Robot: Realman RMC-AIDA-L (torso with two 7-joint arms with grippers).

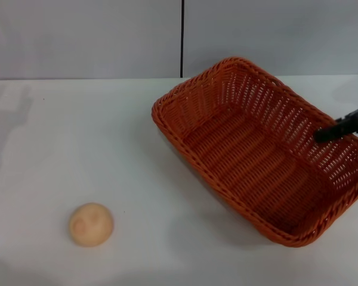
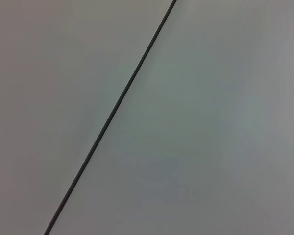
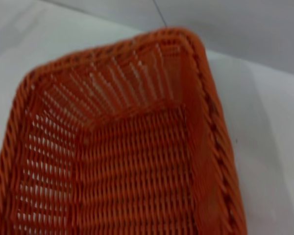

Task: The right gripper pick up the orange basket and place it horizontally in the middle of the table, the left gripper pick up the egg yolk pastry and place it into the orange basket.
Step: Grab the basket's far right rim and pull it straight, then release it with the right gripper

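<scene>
Pastry (image 1: 91,224) lies outside orange basket (image 1: 268,149); right tool (image 1: 325,134) at rim.

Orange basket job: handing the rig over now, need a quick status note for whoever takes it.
Right gripper: at the orange basket, over its far right wall; whether the jaws are closed on the rim cannot be told.
Left gripper: out of the head view; its wrist camera sees only a blank surface with a dark seam.
Orange basket: on the right half of the table, sitting diagonally, empty. It sits flat, not lifted.
Egg yolk pastry: front left on the table, untouched.
Done: right arm has reached the basket.
Left: set the basket horizontally at mid-table, then put the pastry in.
</scene>
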